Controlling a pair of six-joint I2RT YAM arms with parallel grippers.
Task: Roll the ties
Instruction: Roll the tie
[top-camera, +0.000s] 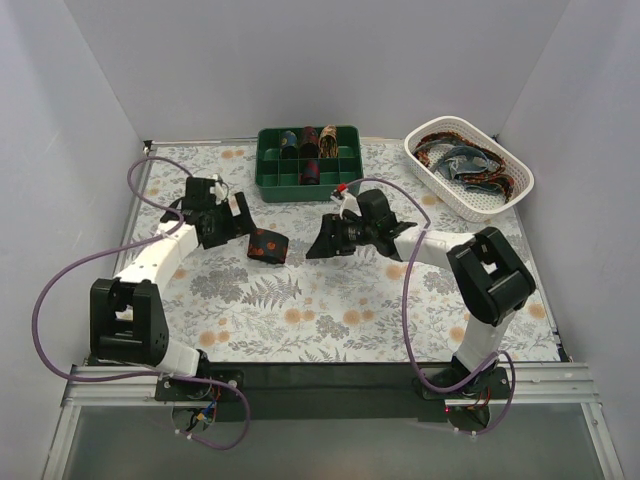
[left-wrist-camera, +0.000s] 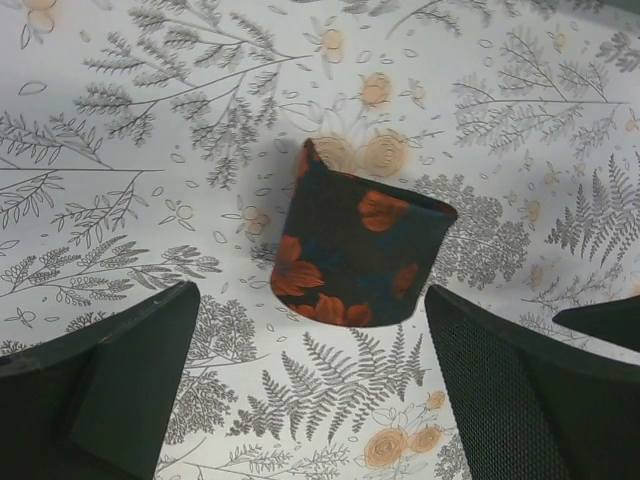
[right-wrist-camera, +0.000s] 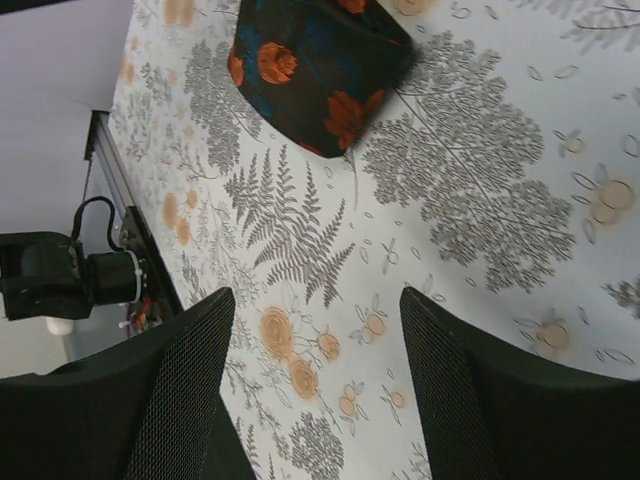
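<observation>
A rolled tie (top-camera: 267, 246), dark with orange-red flowers, lies on the floral tablecloth between the two grippers. It shows in the left wrist view (left-wrist-camera: 353, 249) and at the top of the right wrist view (right-wrist-camera: 315, 68). My left gripper (top-camera: 240, 222) is open and empty just left of the roll, apart from it. My right gripper (top-camera: 322, 240) is open and empty a little to the right of it. Several rolled ties sit in the green compartment box (top-camera: 266, 172). Loose ties (top-camera: 470, 163) lie piled in the white basket (top-camera: 432, 170).
The green box stands at the back centre and the white basket at the back right. Purple cables (top-camera: 404, 300) loop from both arms over the cloth. The left arm's base (right-wrist-camera: 60, 280) shows at the table edge in the right wrist view.
</observation>
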